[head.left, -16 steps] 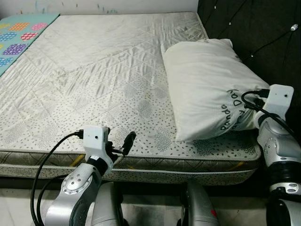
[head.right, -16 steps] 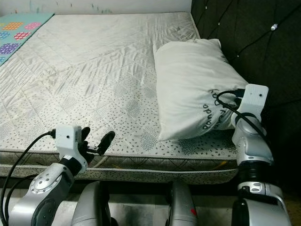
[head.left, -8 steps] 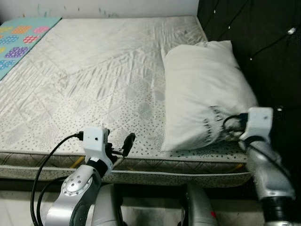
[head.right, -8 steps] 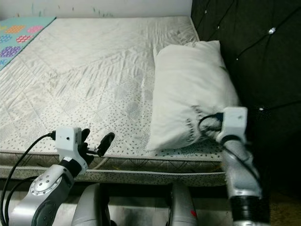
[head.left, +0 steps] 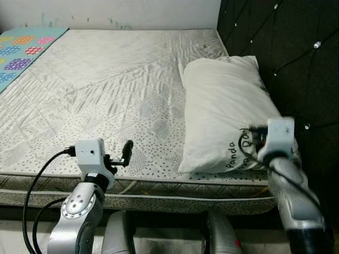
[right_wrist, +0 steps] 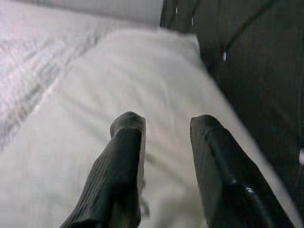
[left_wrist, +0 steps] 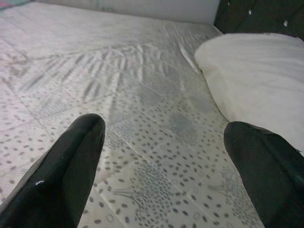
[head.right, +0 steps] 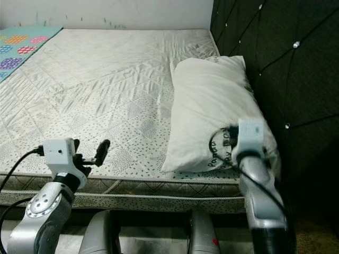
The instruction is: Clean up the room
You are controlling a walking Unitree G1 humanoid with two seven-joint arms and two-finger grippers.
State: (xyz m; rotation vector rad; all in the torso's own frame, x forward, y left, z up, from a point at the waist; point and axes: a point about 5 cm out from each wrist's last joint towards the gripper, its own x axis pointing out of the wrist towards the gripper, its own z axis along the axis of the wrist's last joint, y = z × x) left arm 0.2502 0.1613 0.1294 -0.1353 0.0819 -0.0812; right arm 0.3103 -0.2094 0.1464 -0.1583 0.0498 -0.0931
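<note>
I judge tidying nearly done: the pillow (head.left: 225, 111) lies against the headboard (head.left: 286, 47), my right gripper (right_wrist: 164, 142) parted over its near end, left gripper (left_wrist: 161, 142) spread, empty.

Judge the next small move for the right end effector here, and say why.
Probably ease the right end effector back off the pillow. Its fingers are parted over the pillow's near end with no fabric between them, and the pillow already lies on the mattress against the black headboard. The left end effector hovers open above the near mattress edge.
</note>
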